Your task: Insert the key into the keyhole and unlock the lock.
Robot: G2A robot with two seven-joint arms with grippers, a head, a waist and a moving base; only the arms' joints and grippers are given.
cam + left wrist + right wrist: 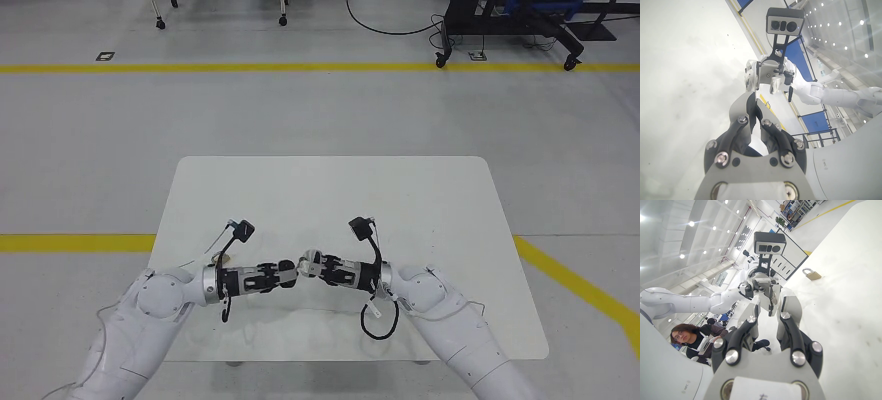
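**Key held in mid-air between two grippers, lock waiting on the table**

The robot's two arms meet nose to nose above the near part of the white table [420, 200]. The left gripper [755, 102] has its jaws pinched tight on the key [774, 297]. It holds the key by its round silver head, so the thin blade juts forward, free of the fingers. Facing it, the right gripper [762, 83] has its jaws partly open and closing, one finger on either side of the offered key and gripping nothing.

The pose reads as a handover or a re-grip. Holding the key by its head leaves metal exposed for the other gripper to take, and the partly open jaws leave room to close around it.

The brass padlock [812, 275] lies flat on the table on the left arm's side, well apart from both grippers. Its shackle looks closed and nothing holds it. By that evidence the key has not yet gone into the keyhole, and the lock will likely need steadying first.
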